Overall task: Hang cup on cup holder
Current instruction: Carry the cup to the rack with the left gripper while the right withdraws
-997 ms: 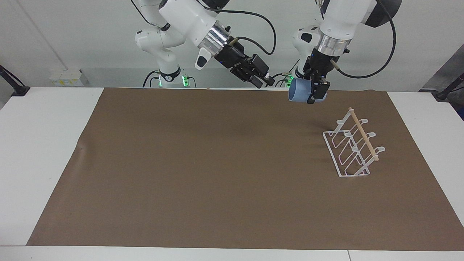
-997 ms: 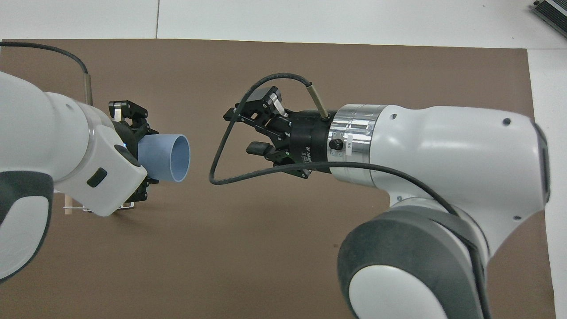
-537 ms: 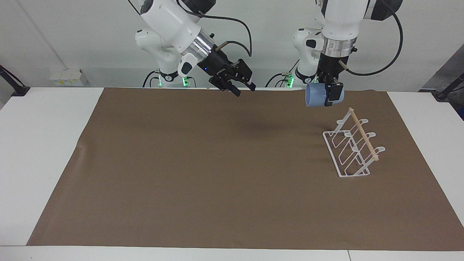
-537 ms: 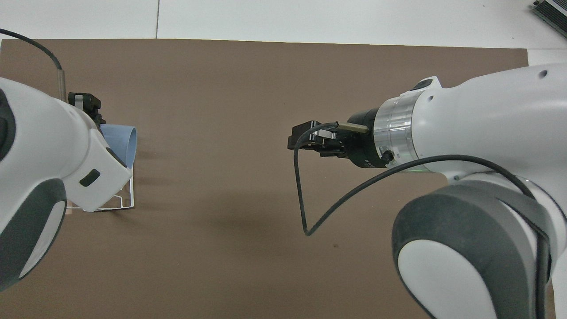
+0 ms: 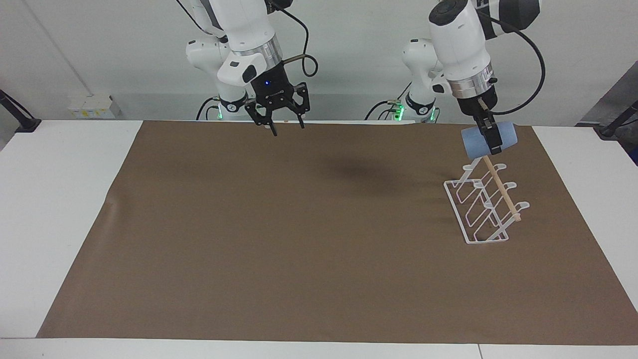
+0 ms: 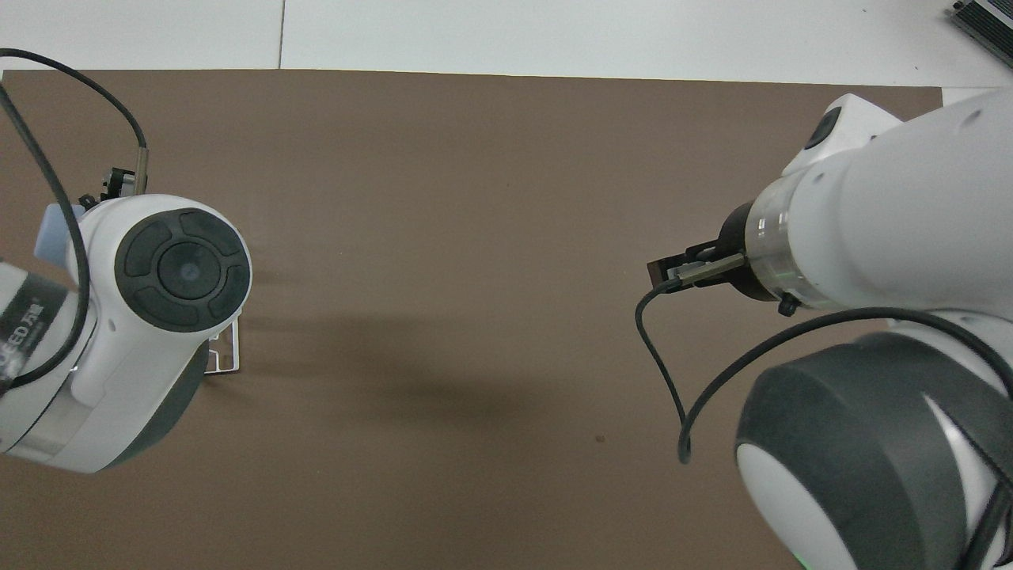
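we see a sliver of the blue cup (image 6: pixel 54 233) peeking past the left arm, which hides most of the white cup holder (image 6: pixel 225 352) on the brown mat (image 6: pixel 443 237).

Bright, even light from above, soft blurred shadows on the brown mat (image 5: pixel 299 239) — darkest between the raised arms, no glare, both views sharp, nearest arm casing slightly soft overhead.

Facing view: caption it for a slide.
Left gripper holds the cup over the cup holder; right gripper moves away open.
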Robot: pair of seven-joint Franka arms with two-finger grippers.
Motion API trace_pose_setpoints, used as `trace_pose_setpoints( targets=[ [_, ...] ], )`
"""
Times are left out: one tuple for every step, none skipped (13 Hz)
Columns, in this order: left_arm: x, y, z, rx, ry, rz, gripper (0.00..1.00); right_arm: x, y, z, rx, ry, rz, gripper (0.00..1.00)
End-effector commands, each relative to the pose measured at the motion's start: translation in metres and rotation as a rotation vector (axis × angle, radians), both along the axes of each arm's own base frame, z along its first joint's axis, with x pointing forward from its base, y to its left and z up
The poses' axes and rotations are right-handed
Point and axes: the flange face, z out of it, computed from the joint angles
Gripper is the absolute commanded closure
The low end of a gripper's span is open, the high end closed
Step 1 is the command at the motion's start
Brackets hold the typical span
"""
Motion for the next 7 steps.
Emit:
trace_pose_setpoints(
  targets=[
    [0.010, 0.001, -0.023, 0.022, -0.010, -0.005, 1.00, 0.012, -0.045, 0.002, -0.048, 0.005, -0.025, 0.31],
    [0.015, 0.001, -0.037, 0.028, 0.004, -0.002, 1.00, 0.017, -0.065, 0.000, -0.054, 0.005, -0.013, 0.32],
    [0.021, 0.002, -0.049, 0.039, 0.008, -0.009, 1.00, 0.020, -0.085, -0.005, -0.060, 0.009, -0.004, 0.32],
    [0.027, 0.009, -0.056, 0.024, -0.016, -0.018, 1.00, 0.020, -0.105, -0.013, -0.066, 0.024, -0.012, 0.33],
    [0.029, 0.011, -0.063, 0.019, -0.026, -0.045, 1.00, 0.019, -0.116, -0.019, -0.069, 0.023, -0.028, 0.33],
    [0.032, 0.025, -0.074, 0.014, -0.027, -0.049, 1.00, 0.015, -0.125, -0.029, -0.073, 0.035, -0.044, 0.33],
    [0.032, 0.028, -0.079, 0.001, -0.036, -0.065, 1.00, 0.013, -0.129, -0.034, -0.073, 0.032, -0.053, 0.32]
  ],
)
